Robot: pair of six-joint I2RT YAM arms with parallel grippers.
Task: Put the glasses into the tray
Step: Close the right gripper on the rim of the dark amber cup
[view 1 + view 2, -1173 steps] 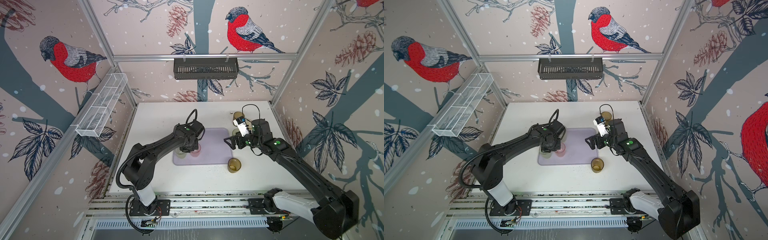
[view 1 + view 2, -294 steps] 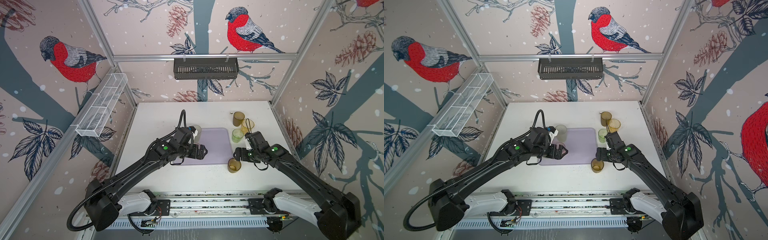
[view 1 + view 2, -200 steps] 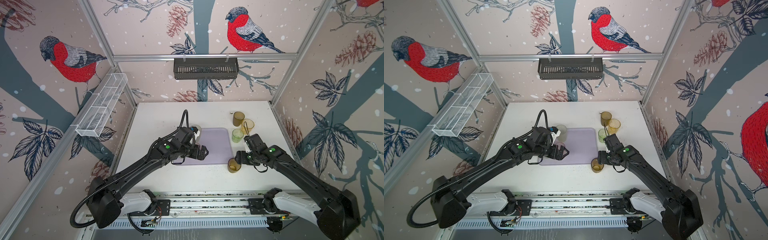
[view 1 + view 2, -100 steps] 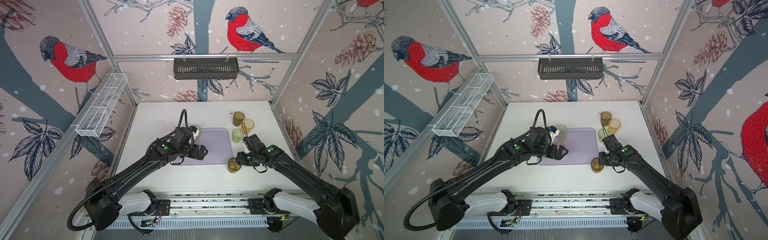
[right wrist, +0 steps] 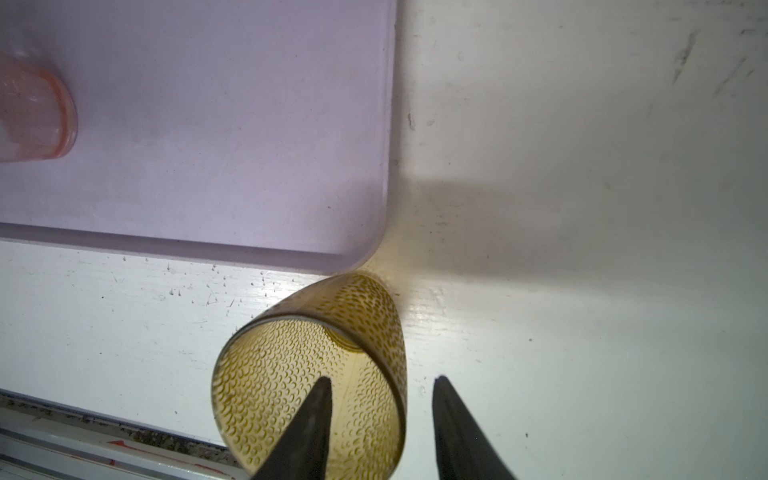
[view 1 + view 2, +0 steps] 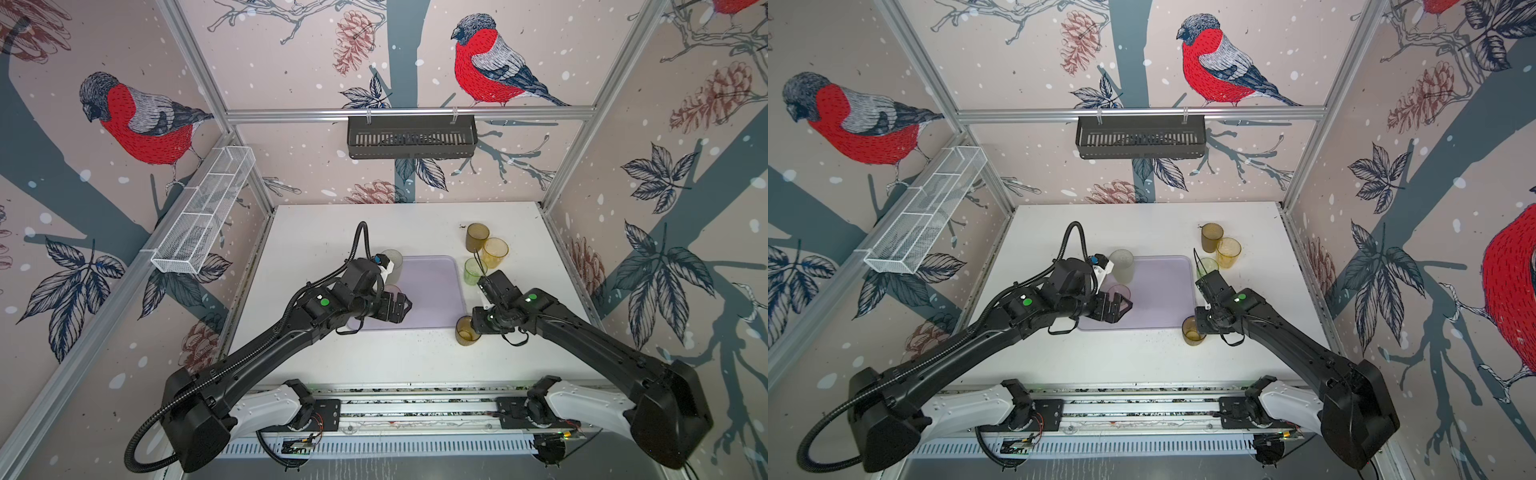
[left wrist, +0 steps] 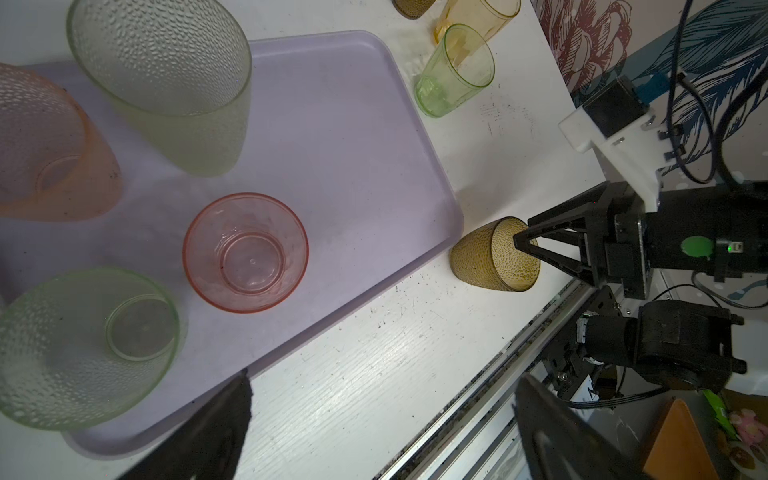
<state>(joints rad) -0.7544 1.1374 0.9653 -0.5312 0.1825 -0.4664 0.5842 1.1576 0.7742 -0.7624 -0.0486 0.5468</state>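
The lavender tray [image 6: 436, 291] [image 7: 353, 145] holds a frosted pale green glass [image 7: 166, 83], a dimpled pink one [image 7: 50, 158], a clear pink one [image 7: 245, 251] and a dimpled green one [image 7: 83, 345]. An amber dimpled glass [image 6: 464, 331] [image 5: 291, 395] stands on the table at the tray's near right corner. My right gripper [image 6: 473, 326] [image 5: 380, 380] straddles its rim, one finger inside, the other outside and clear of the wall. My left gripper [image 6: 405, 305] [image 7: 382, 376] hovers open and empty over the tray's near edge.
A bright green glass [image 6: 473, 271], a yellow one [image 6: 494, 252] and a dark olive one [image 6: 477, 237] stand on the table right of the tray. A black slotted basket [image 6: 411, 136] hangs on the back wall, and a white wire basket [image 6: 203, 212] on the left wall.
My right gripper has come down onto the amber glass and its jaws have narrowed over the rim. The left arm has risen and moved sideways, opening its gripper.
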